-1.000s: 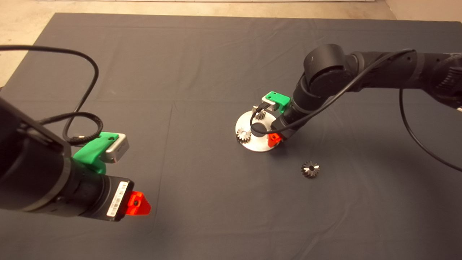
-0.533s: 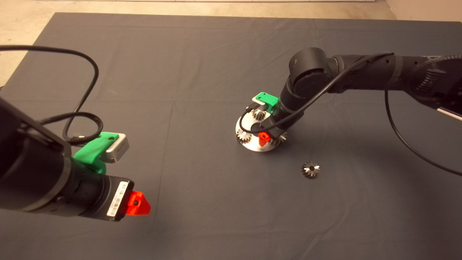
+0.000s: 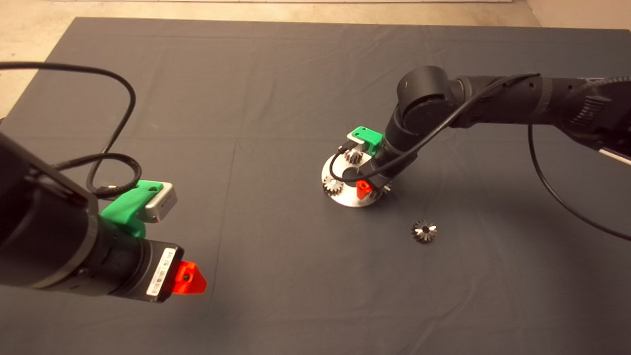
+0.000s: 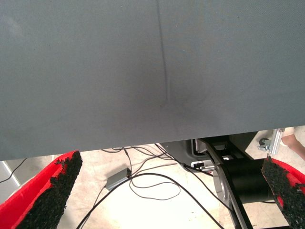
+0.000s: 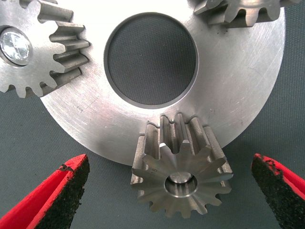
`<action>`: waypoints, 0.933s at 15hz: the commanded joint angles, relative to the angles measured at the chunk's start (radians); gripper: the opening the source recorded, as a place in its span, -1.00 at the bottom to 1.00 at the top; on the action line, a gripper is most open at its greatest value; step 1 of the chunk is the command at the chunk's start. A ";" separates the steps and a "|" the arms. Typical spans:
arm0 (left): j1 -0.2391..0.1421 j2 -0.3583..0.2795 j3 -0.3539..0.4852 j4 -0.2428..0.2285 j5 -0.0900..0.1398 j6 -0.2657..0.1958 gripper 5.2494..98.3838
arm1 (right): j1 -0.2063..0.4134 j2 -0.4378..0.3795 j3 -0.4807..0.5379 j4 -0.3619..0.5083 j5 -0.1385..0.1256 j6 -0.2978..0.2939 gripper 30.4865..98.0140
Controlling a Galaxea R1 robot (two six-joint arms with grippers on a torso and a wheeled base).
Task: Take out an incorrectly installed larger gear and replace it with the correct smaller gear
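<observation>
Right gripper (image 5: 169, 191) low over round steel plate (image 3: 345, 197), fingers spread either side of larger gear (image 5: 180, 172) on plate's near-right edge, not touching. Smaller gear (image 3: 423, 231) on mat (image 3: 276, 88), near-right of plate, apart. Left gripper (image 4: 167, 191) parked near left, fingers spread, nothing held.

1. Round plate (image 3: 349, 198) lies on the mat (image 3: 276, 88), right of centre.
2. The larger gear (image 5: 180, 172) sits at the plate's rim, between the right gripper's (image 5: 171, 193) spread fingers.
3. The smaller gear (image 3: 423, 231) lies on the mat, right of and before the plate.
</observation>
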 commanded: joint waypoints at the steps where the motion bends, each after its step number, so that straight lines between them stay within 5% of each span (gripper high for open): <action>1: -0.009 0.011 0.013 -0.015 0.132 -0.001 0.99 | 0.006 -0.001 0.009 -0.029 -0.002 -0.004 0.76; 6: -0.009 0.085 0.008 -0.014 0.132 -0.001 0.99 | 0.004 -0.004 0.009 -0.029 -0.004 -0.004 0.63; 14: -0.009 0.084 0.006 -0.014 0.132 -0.001 0.99 | 0.003 -0.007 0.009 -0.029 -0.004 -0.005 0.34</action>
